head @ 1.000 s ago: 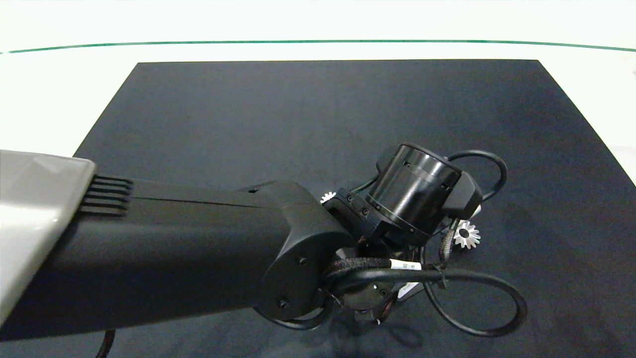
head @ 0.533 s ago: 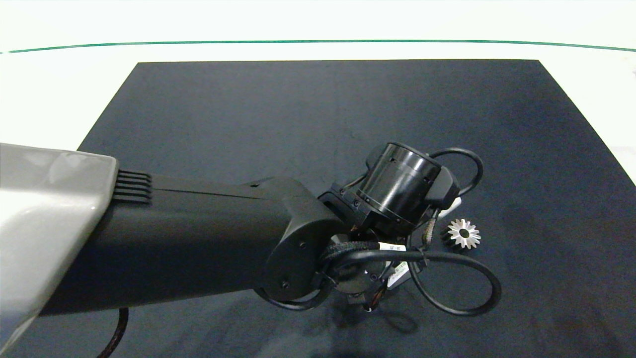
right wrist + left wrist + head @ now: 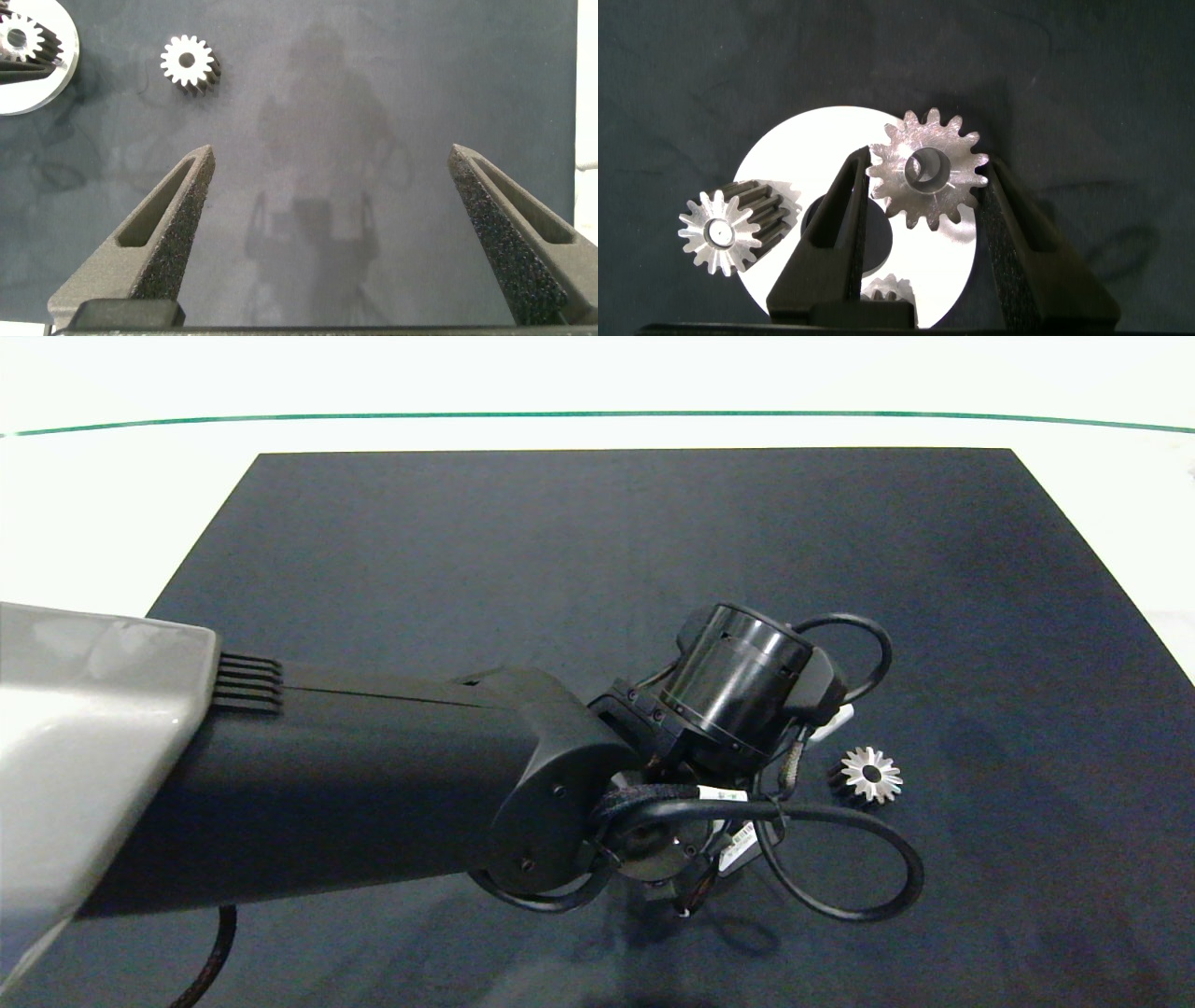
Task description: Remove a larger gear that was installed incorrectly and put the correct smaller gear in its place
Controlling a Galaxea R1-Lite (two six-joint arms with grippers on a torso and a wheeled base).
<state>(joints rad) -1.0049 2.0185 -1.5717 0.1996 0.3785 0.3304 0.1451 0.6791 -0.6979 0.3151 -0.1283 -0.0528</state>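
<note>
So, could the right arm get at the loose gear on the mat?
Probably yes: a smaller gear lies alone on bare mat ahead of the right gripper, jaws wide open, nothing between.

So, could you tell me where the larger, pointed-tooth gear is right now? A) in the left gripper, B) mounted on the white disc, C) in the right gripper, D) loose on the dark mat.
A: the larger gear is between the left gripper's jaws, over the white disc, while a smaller gear lies alone on the dark mat.
</note>
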